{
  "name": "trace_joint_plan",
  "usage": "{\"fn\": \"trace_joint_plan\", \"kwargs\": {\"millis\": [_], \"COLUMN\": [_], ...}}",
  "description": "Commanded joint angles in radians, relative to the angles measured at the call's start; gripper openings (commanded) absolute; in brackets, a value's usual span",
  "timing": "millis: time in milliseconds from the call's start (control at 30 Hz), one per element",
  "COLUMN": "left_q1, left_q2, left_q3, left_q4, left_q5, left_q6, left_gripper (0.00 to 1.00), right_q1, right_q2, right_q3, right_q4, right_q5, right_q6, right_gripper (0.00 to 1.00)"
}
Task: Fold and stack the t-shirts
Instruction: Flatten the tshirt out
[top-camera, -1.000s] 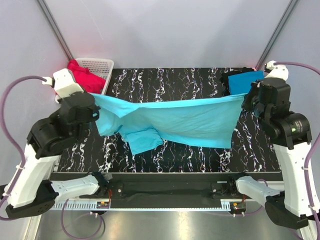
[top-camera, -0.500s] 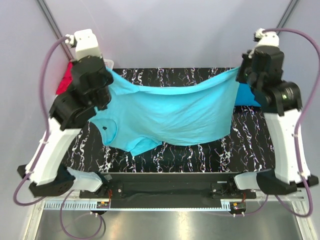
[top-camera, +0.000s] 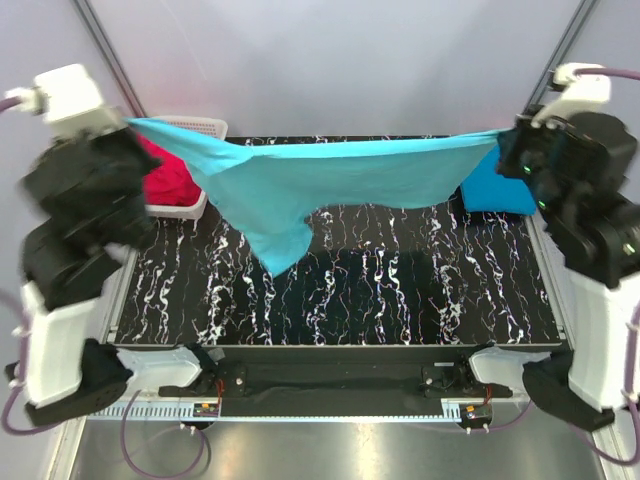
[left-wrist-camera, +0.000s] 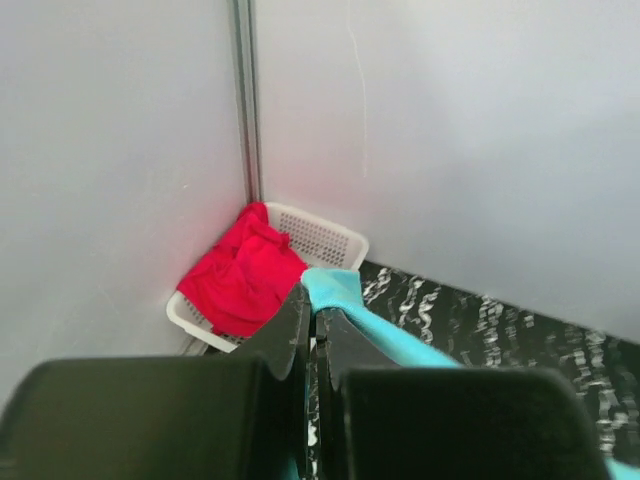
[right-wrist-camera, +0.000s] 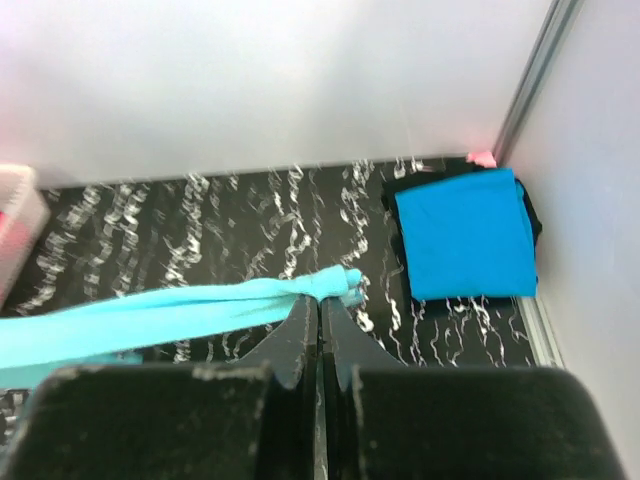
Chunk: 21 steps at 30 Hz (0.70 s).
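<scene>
Two grippers are showing: the left gripper (left-wrist-camera: 312, 310) and the right gripper (right-wrist-camera: 320, 315). One turquoise shirt (top-camera: 330, 185) is hanging, and one blue shirt (right-wrist-camera: 462, 247) is lying on one black shirt (right-wrist-camera: 405, 188). Red cloth (left-wrist-camera: 240, 280) is filling one basket (left-wrist-camera: 320, 238), with the number of pieces unclear. One table (top-camera: 400, 290) is standing underneath.

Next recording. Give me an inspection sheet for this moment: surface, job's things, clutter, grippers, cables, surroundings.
surface: black table with white marbling.
job's things: turquoise t-shirt stretched in the air between both grippers, one part sagging; red t-shirt heaped in the basket; blue t-shirt folded at far right on a black t-shirt.
clutter: white basket, far left corner.
grippers: left gripper and right gripper each shut on the turquoise t-shirt.
cables: purple cables loop off both arms, apart from the shirt.
surroundings: white walls, metal corner posts.
</scene>
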Motion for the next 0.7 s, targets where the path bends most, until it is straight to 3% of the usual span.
{"fn": "trace_joint_plan", "kwargs": {"millis": [0,167,400,567,633,667], "left_q1": [-0.056,-0.073,-0.073,-0.070,-0.015,0.053], "left_q2": [-0.153,-0.236,-0.140,0.070,0.261,0.419], "left_q3": [0.024,0.060,0.111,0.014,0.115,0.182], "left_q4": [0.049,0.051,0.090,0.319,0.235,0.034], "left_q5": [-0.103,-0.120,-0.101,-0.126,-0.042,0.030], "left_q6": [0.059,0.102,0.154,0.285,0.218,0.040], "left_gripper": [0.00,0.00,0.00,0.00,0.00,0.00], "right_q1": [0.007,0.005,0.005,0.005,0.007,0.005], "right_q2": [-0.101,-0.153,-0.104,-0.026,0.031,0.082], "right_q3": [0.046,0.077,0.096,-0.078,-0.204,-0.277], "right_q4": [-0.033,-0.041,-0.002,0.134,0.201,0.276], "right_q5": [-0.024,-0.053,-0.093,-0.064,-0.067,-0.063], "right_q6": [-0.025,-0.025,-0.013,0.019,0.033,0.047], "right_gripper": [0.00,0.00,0.00,0.00,0.00,0.00]}}
